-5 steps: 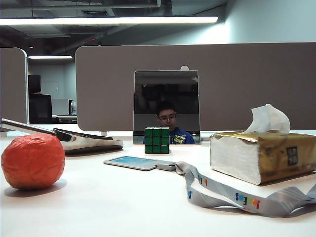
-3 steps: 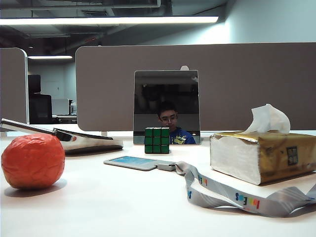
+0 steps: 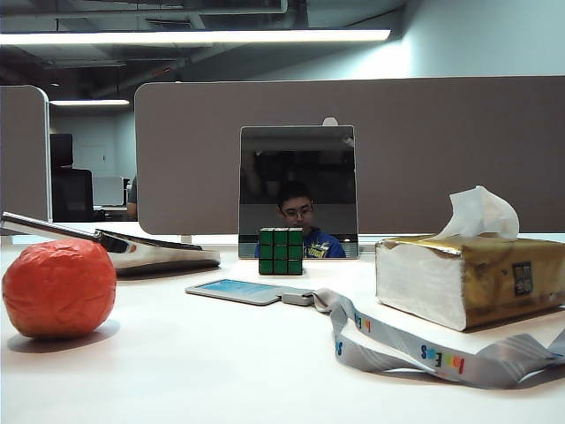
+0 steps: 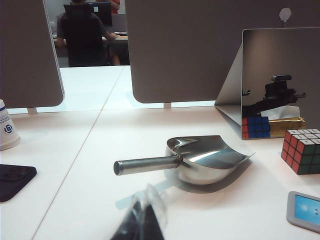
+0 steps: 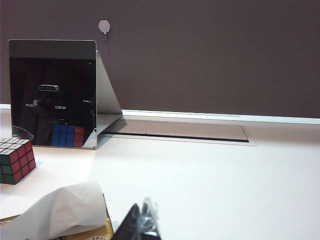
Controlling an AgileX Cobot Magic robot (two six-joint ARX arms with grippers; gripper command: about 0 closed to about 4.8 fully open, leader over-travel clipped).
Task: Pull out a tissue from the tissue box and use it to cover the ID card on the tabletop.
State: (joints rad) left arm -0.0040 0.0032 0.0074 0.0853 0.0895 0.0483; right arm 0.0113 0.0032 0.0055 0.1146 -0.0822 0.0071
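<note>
The tissue (image 3: 479,212) stood up from the box (image 3: 472,276) on the desk's right side, just ahead and to the left of the right gripper (image 5: 136,224) — the nearer arm, its jaws clenched on nothing. The left gripper (image 4: 141,222) hung short of the scoop (image 4: 192,159), apparently closed too, and the card (image 3: 240,291) lay left of the box.

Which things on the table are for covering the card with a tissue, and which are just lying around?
For the job: tissue, tissue box, ID card with its lanyard, tabletop, left gripper and right gripper, both low by the table's near edge.

Lying about: orange ball, puzzle cube, metal scoop, mirror, dark phone.
</note>
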